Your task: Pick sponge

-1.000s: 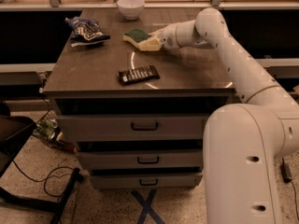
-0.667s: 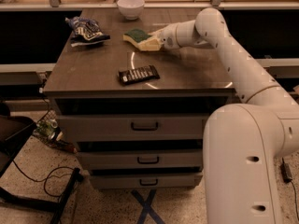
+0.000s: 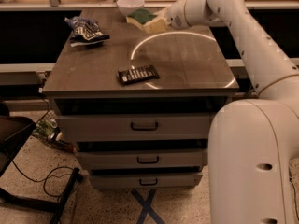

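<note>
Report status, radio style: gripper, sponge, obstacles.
Gripper at sponge, far side of table. White bowl close beside sponge. Candy bar well clear.

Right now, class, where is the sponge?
In the camera view, the sponge is held in the air above the far half of the cabinet top, just right of the white bowl, with the tool at its right side.

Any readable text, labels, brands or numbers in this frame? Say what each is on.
Nothing legible.
On the wrapper: pale marks, too blurred to read.
On the bag: white print, too blurred to read.
On the sponge, bowl and drawers: no text visible.
On the gripper, at the sponge above the table's far half: no label visible.
</note>
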Controlling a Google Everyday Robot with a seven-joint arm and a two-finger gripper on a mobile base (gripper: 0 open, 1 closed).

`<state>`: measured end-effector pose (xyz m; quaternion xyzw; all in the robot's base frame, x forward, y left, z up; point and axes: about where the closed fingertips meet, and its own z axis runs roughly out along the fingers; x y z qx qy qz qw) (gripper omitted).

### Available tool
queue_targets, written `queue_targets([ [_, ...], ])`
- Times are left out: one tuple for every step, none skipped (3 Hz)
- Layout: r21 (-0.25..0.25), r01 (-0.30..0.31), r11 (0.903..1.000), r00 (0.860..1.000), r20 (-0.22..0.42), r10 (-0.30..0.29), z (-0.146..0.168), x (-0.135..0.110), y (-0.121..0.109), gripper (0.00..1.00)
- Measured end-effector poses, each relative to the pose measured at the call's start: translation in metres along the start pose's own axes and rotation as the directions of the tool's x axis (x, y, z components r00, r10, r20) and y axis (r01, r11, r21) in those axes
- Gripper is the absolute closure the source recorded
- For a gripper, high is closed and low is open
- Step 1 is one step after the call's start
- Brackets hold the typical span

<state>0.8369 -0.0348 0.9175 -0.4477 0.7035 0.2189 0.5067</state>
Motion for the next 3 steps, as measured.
queue_targets([
  [0.006, 0.062, 0.9981, 0.998, 0.008, -0.062, -0.039, -0.048, 0.004, 1.0],
  [-0.005, 0.107, 0.9942, 0.994, 0.004, -0.107, -0.064, -0.078, 0.012, 1.0],
  [-0.012, 0.15, 0.9887, 0.989, 0.004, -0.149, -0.082, -0.099, 0.018, 1.0],
])
